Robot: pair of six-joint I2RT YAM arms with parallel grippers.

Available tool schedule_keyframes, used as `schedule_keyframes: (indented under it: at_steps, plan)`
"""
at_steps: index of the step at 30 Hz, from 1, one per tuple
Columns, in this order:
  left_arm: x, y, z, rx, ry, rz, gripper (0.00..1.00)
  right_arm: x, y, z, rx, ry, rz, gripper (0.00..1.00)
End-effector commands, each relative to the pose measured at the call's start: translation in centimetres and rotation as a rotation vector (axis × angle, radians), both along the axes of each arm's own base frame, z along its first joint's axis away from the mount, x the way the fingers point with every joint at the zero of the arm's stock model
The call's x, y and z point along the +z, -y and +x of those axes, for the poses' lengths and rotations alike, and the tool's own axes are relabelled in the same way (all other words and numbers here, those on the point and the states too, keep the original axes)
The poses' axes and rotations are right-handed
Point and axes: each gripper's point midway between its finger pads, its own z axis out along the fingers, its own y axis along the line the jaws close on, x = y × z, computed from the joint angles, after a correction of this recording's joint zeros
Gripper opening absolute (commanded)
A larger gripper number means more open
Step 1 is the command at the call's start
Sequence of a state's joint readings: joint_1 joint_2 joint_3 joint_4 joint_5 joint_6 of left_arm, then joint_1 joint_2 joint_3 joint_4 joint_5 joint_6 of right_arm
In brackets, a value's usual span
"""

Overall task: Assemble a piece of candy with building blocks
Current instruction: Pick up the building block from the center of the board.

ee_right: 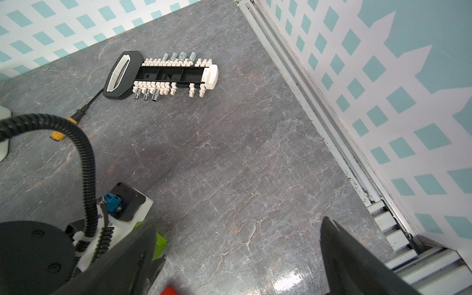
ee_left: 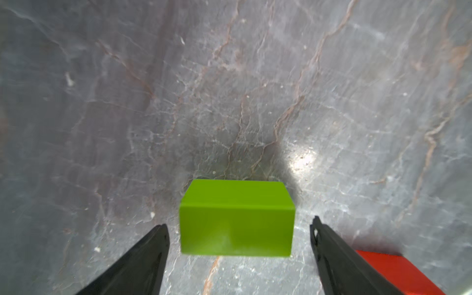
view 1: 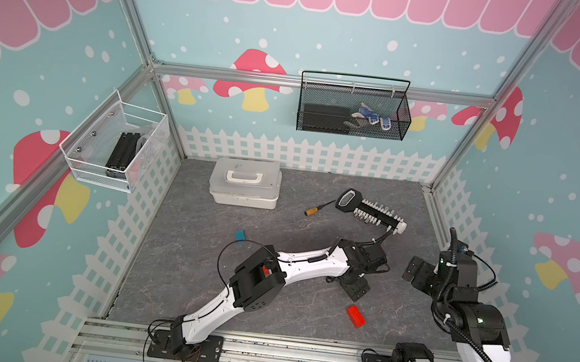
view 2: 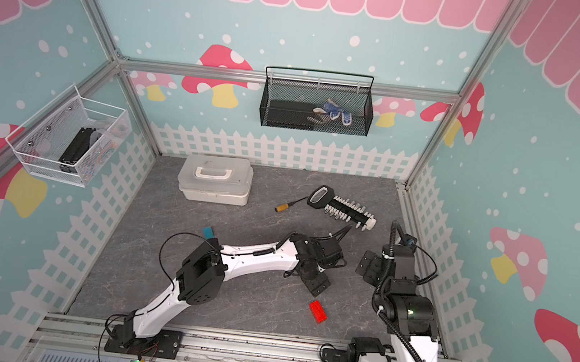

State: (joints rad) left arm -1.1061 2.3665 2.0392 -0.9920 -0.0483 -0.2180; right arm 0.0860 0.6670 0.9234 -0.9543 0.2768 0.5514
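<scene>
I'm holding left gripper [ee_left: 239,222] low over counter [ee_left: 229,89], fingers [ee_left: 143,260] standing apart, straddling green block [ee_left: 236,217], not touching. Just beside one finger, red block [ee_left: 393,273] lying. I'm spotting blue block [view 1: 240,235] lying well apart, near left arm [view 1: 308,263] elbow. My right gripper [ee_right: 237,222] hovering over counter, fingers [ee_right: 357,260] spread wide, gripping nothing. Toward back, bit rack [view 1: 371,210] and white box [view 1: 244,187] sitting. Arm hiding green block in both top views.

Grey worktop [view 1: 179,243]. Far left: white box [view 1: 245,184]. Far right: bit rack [view 1: 371,210], with a yellow-handled screwdriver [view 1: 314,212] just beside it. Centre: blue block [view 1: 240,235]; left arm [view 1: 308,263] stretched across. Near right: red block [view 1: 355,316]. Right edge: right arm [view 1: 456,281]. Walls: black basket [view 1: 354,107], white basket [view 1: 115,149].
</scene>
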Motion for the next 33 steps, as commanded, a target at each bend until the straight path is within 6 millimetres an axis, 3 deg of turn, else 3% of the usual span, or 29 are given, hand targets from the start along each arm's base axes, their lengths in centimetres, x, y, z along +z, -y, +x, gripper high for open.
schedule_keyframes:
  at_steps: [1, 7, 12, 14, 17, 23, 26, 29, 33]
  plan:
    - [0.0, 0.2, 0.5, -0.018, 0.036, 0.02, 0.89, -0.5, -0.2, -0.4, -0.001, -0.006, 0.014, 0.99]
    - [-0.2, 0.0, 1.0, -0.013, 0.06, 0.037, 0.76, -0.6, -0.3, -0.4, -0.003, 0.005, 0.03, 1.0]
    - [0.3, -0.7, 1.9, 0.004, 0.118, 0.059, 0.51, -0.3, -0.5, -0.4, 0.004, 0.028, 0.037, 0.99]
    - [1.1, -1.4, 2.8, 0.023, 0.153, 0.066, 0.49, -0.2, -0.5, -0.3, 0.003, 0.039, 0.039, 1.0]
    - [2.3, -3.5, 4.6, 0.124, 0.144, 0.049, 0.48, -0.2, -0.8, 0.1, 0.017, 0.039, 0.047, 1.0]
    - [3.7, -11.9, 9.6, 0.539, 0.018, -0.025, 0.44, -0.7, -2.0, 1.3, 0.069, 0.021, 0.087, 1.0]
    - [4.1, -15.2, 11.1, 0.685, 0.004, -0.052, 0.44, -1.1, -2.2, 1.6, 0.077, 0.016, 0.092, 1.0]
    - [4.3, -16.7, 12.1, 0.755, 0.011, -0.062, 0.44, -1.0, -2.2, 1.8, 0.08, 0.022, 0.091, 1.0]
    - [3.1, -16.7, 12.1, 0.76, -0.026, -0.051, 0.45, -1.2, -2.2, 1.7, 0.083, 0.019, 0.089, 1.0]
